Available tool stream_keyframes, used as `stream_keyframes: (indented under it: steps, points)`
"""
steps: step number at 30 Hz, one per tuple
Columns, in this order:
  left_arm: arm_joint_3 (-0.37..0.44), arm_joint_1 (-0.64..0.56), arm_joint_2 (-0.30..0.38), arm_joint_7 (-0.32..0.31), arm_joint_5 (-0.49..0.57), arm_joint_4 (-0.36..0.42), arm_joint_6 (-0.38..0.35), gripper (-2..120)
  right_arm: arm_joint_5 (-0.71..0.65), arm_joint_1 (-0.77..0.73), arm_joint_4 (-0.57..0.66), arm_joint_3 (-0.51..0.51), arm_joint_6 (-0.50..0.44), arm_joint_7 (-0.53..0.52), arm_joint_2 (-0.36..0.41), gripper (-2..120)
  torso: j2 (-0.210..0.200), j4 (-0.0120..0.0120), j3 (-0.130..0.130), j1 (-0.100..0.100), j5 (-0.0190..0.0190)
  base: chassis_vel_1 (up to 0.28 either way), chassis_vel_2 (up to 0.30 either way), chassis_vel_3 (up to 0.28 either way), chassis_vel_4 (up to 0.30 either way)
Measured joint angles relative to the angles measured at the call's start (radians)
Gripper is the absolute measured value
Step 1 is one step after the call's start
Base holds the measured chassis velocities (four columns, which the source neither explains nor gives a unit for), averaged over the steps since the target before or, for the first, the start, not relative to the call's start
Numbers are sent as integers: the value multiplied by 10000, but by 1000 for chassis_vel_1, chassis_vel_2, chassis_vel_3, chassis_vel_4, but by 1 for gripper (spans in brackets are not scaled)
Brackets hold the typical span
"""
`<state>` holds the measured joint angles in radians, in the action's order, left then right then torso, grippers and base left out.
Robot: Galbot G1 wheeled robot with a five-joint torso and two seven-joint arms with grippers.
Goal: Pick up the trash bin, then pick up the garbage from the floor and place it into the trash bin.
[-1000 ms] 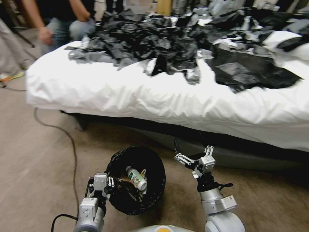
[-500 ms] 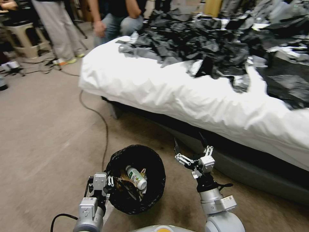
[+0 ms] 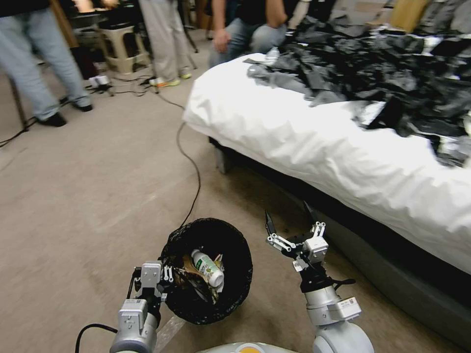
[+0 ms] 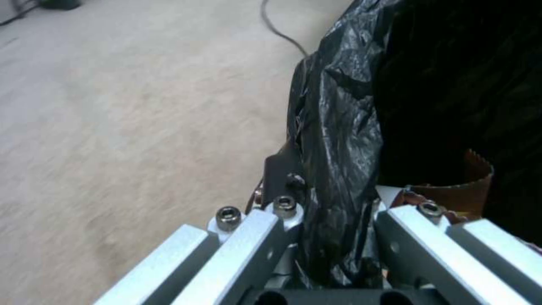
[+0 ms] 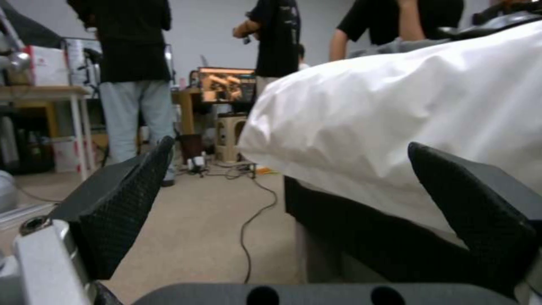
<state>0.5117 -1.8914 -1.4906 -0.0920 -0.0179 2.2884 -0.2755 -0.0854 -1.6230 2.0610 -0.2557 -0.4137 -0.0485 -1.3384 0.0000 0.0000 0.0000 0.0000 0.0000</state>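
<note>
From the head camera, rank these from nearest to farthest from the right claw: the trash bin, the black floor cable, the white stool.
1. The trash bin, just to the left of the open right claw, held at its rim by the left claw.
2. The black floor cable, running ahead on the floor past the bed corner.
3. The white stool, far back left.

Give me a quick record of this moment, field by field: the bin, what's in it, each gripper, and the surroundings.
trash bin: black-lined, held off to the robot's left front
contents: green-labelled bottle, brown paper bag
left gripper: shut on the bin's rim
right gripper: open, empty, beside the bin
bed: white cover, to the right
floor: carpet, a cable crossing it
</note>
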Motion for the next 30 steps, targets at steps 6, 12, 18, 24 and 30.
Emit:
stream_keyframes:
  steps: [6,12,18,24,30]
  points:
    - [36,3,-6,0,64,83,-12,1,-17,-7,-2,-7,5,-2,9,100,0,0,0,0,0,119,121,119,113]
    - [71,48,-8,0,122,135,-36,1,-23,10,-4,-12,33,-2,11,100,0,1,0,-1,0,120,123,133,134]
    - [83,42,-7,0,153,219,-46,1,-23,9,-15,-12,41,-2,5,100,0,0,0,0,0,127,130,115,127]
    - [58,7,-25,0,157,289,-51,1,-16,16,-15,-12,54,1,-13,100,0,0,0,0,0,131,124,125,131]
    - [38,-3,-37,0,148,302,-51,1,-15,6,-7,-16,55,2,-12,100,0,0,0,-1,0,125,137,130,132]
